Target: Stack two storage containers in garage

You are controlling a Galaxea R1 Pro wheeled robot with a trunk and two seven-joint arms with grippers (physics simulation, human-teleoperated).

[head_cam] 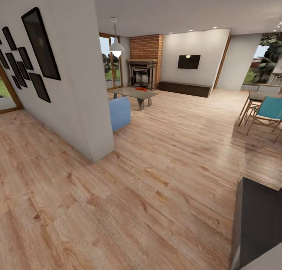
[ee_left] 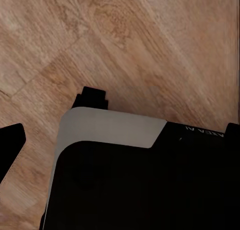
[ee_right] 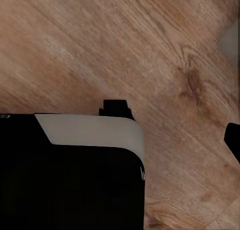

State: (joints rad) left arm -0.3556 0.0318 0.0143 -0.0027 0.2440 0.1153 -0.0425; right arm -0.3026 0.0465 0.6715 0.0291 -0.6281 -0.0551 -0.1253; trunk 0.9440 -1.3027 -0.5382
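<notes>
A white partition wall (head_cam: 74,86) stands left; behind it a blue sofa (head_cam: 119,113), then a grey low table (head_cam: 135,93) before the brick fireplace (head_cam: 145,62).

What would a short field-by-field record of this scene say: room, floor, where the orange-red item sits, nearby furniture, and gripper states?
room: living room with brick fireplace and wall TV
floor: light wood planks
orange-red item: small shape on the low table, too far to identify
nearby furniture: blue sofa, long dark cabinet, teal chair
gripper states: both open and empty
</notes>
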